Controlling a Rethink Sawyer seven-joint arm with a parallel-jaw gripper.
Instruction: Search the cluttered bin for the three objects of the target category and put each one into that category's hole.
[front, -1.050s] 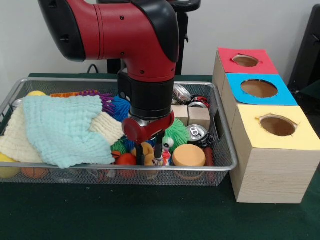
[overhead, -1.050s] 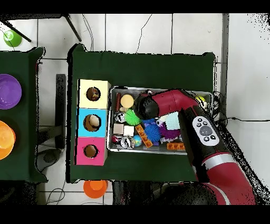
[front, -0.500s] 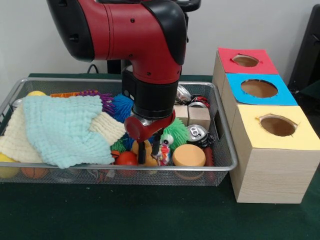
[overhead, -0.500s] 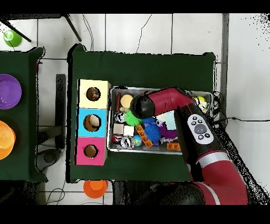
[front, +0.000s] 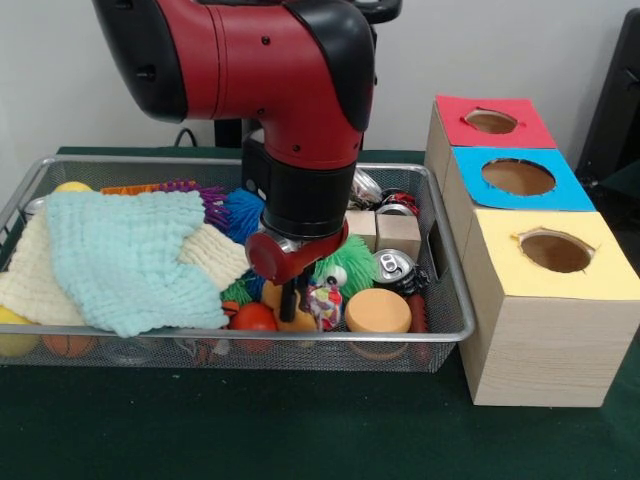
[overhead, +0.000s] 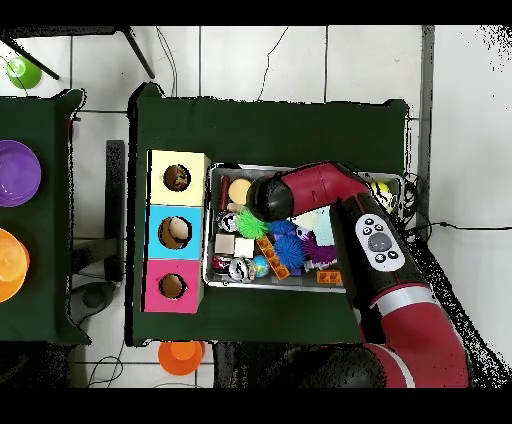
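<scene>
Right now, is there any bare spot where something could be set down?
Not in the wire bin: cloths cover one side, toys pack the rest around the tool. Free room is the green table in front of the bin and boxes.

Wire bin (front: 448, 330) on table (front: 300, 440), front view: folded cloths (front: 130, 255) heaped in its left half, spiky balls (front: 240, 212) behind them toward centre, wooden blocks (front: 398, 234) at right rear with a crushed can (front: 393, 267) just before them, and a round sponge (front: 377, 311) against the front rim. Gripper (front: 296, 303) lowered among small toys left of the sponge, beside a ball (front: 253, 318) at the front rim. Row of three hole-topped boxes (front: 540, 300) just right of the bin, running front to back.
</scene>
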